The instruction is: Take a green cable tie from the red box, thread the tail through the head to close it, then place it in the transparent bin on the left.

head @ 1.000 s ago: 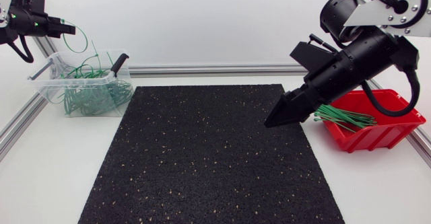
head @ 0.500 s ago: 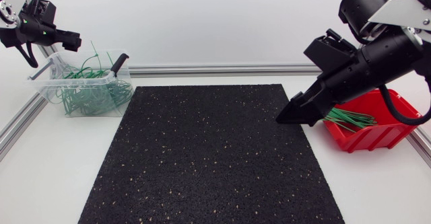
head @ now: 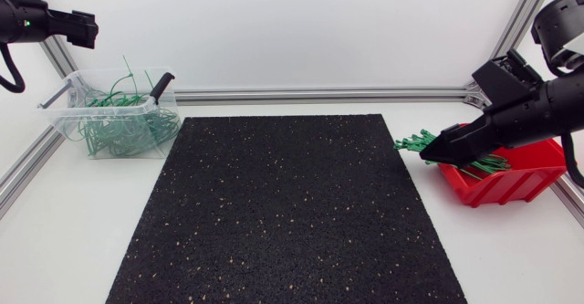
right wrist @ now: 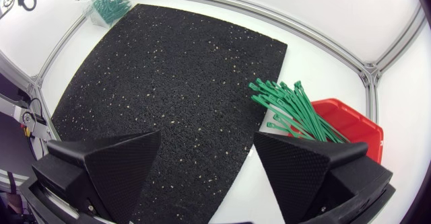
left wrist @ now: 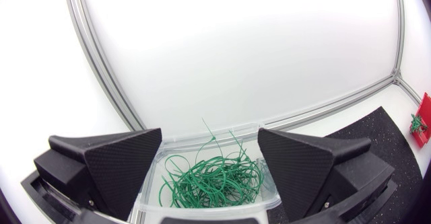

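Beside the red box (head: 507, 187), right pincer (right wrist: 207, 142) apart; by the transparent bin (head: 60, 116), left pincer (left wrist: 210, 136) apart.

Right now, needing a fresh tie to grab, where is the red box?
In the head view the red box sits on the right, just beyond the mat's right edge, with the right gripper at its mat-side end.

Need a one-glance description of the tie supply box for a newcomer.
Start at the big black mat in the middle. Just off its right edge sits the red box, straight green cable ties poking out toward the mat. The transparent bin at far left holds looped ties instead.
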`<state>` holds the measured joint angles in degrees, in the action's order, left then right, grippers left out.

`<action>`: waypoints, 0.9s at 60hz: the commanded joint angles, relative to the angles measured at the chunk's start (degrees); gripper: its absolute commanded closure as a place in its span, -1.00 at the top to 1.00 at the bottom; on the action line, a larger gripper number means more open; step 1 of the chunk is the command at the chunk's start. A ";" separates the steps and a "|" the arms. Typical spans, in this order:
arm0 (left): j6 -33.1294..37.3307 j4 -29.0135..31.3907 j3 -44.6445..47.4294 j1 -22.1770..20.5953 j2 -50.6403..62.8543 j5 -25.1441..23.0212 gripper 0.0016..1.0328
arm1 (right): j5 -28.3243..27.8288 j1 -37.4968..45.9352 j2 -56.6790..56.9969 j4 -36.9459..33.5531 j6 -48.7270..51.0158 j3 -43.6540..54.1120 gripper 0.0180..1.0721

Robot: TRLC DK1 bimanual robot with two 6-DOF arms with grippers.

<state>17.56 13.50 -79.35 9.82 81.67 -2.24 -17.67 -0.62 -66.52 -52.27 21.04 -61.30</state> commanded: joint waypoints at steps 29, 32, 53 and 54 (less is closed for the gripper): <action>-1.92 -15.17 33.21 -0.86 -31.13 -0.66 0.92 | 6.33 5.81 18.53 16.76 -4.07 17.18 0.91; -3.24 -15.08 34.70 -0.95 -32.89 -1.45 0.92 | 6.33 6.51 19.68 18.35 -4.16 18.32 0.91; -7.63 -18.77 48.33 -1.04 -43.35 -4.09 0.92 | 10.38 7.65 30.84 31.18 -7.24 29.92 0.91; -7.63 -18.95 48.85 -1.04 -43.88 -4.18 0.92 | 10.73 7.57 31.54 31.97 -7.24 30.62 0.91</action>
<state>11.33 -3.73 -33.50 9.21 40.60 -5.76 -8.14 6.83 -38.26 -23.00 15.07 -34.28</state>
